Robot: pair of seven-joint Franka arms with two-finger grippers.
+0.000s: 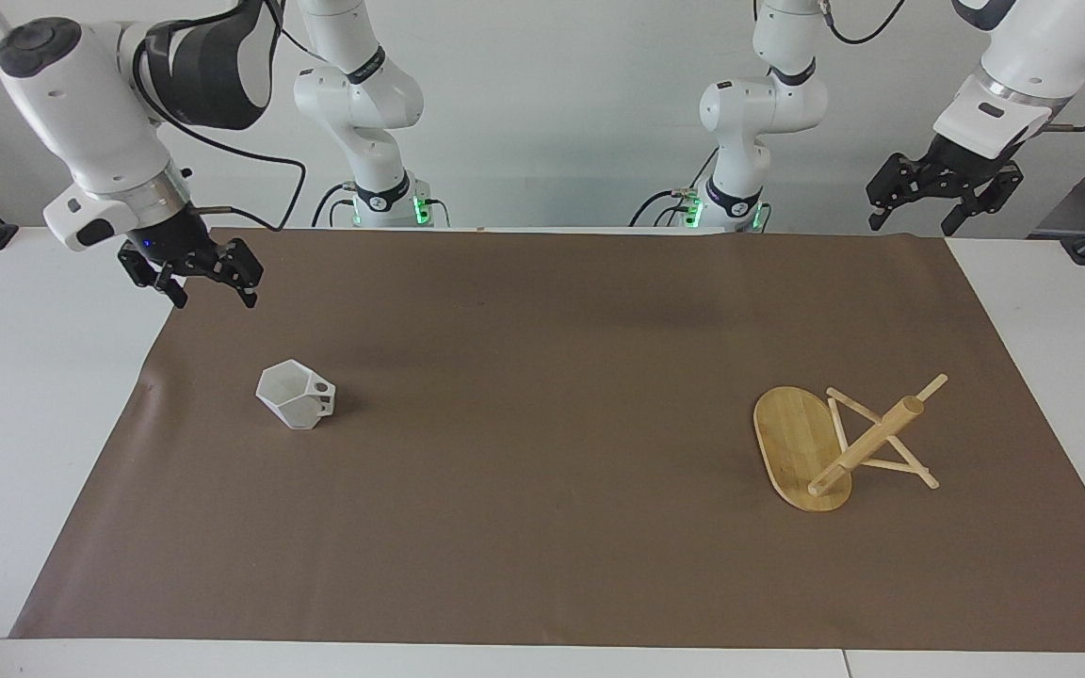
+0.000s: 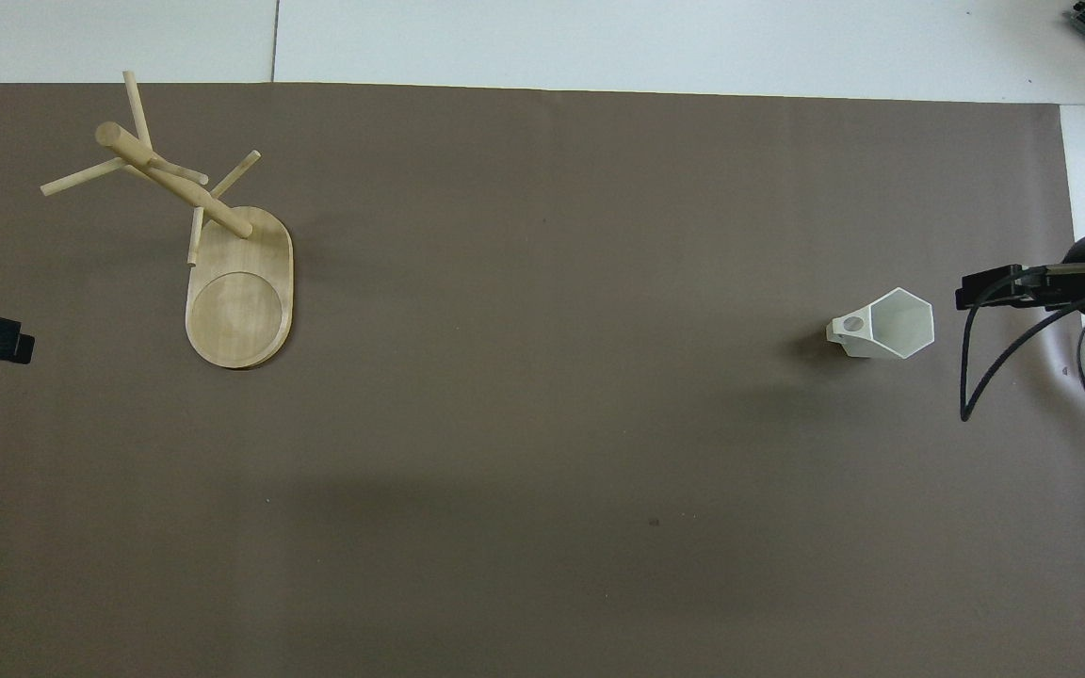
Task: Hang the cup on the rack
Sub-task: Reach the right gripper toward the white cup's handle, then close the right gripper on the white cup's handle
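1. While the cup sits upright on the brown mat toward the right arm's end of the table, the right gripper hangs in the air over the mat's edge, its fingers spread wide and holding nothing; the cup lies below and just ahead of those fingertips, well apart from them.
2. Its blocky handle, with the round hole, points toward the middle of the table, away from the right gripper's fingers, so I judge that a grasp on the rim or body would leave the hole free for a peg.
3. Standing toward the left arm's end of the table, well apart from both pairs of fingers, the rack has its oval base flat on the mat and its post upright, with thin pegs crossing near the top, ready to take the cup.
4. Over the table's corner at its own end, the left gripper waits with fingers parted and empty, probably kept clear so the right arm can reach first.
5. Nothing is grasped yet; reaching the cup appears to be the step in hand.
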